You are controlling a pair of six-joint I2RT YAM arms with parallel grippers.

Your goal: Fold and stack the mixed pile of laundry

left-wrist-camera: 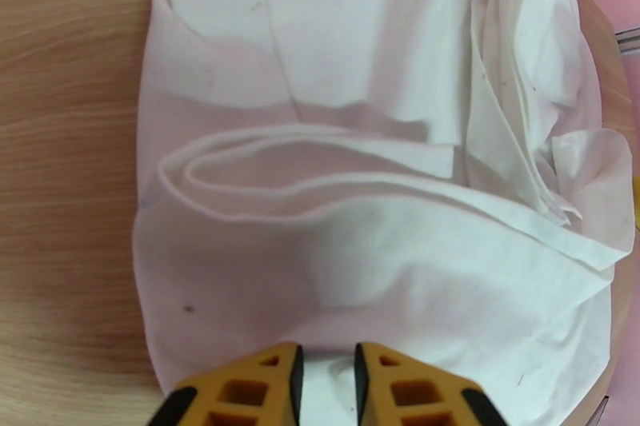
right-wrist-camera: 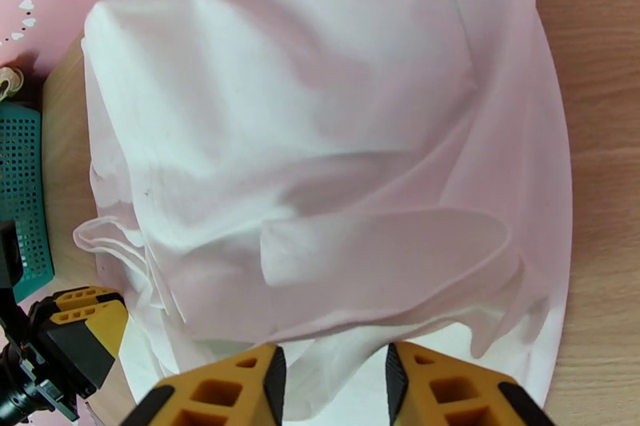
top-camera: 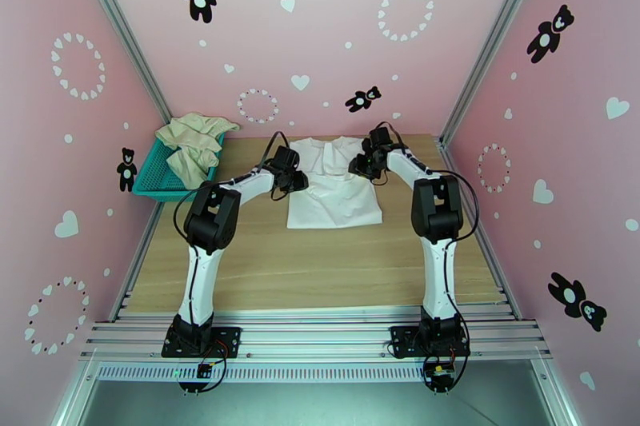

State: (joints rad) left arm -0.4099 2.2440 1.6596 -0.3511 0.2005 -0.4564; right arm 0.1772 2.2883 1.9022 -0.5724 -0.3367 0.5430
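The white short-sleeved T-shirt lies rumpled at 12 o'clock on the light wooden table. The left gripper is partly open over its 9 o'clock edge and the right gripper open at its 3 o'clock edge. The crumpled cream-beige cloth garment rests in the teal plastic mesh basket at 10 o'clock.

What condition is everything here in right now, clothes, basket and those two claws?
white short-sleeved T-shirt: on the wooden table, partly folded, rumpled at the far end.
teal plastic mesh basket: upright, holding a garment.
cream-beige cloth garment: crumpled, unfolded, in the basket.
left gripper: partly open, over the T-shirt.
right gripper: open, at the T-shirt.
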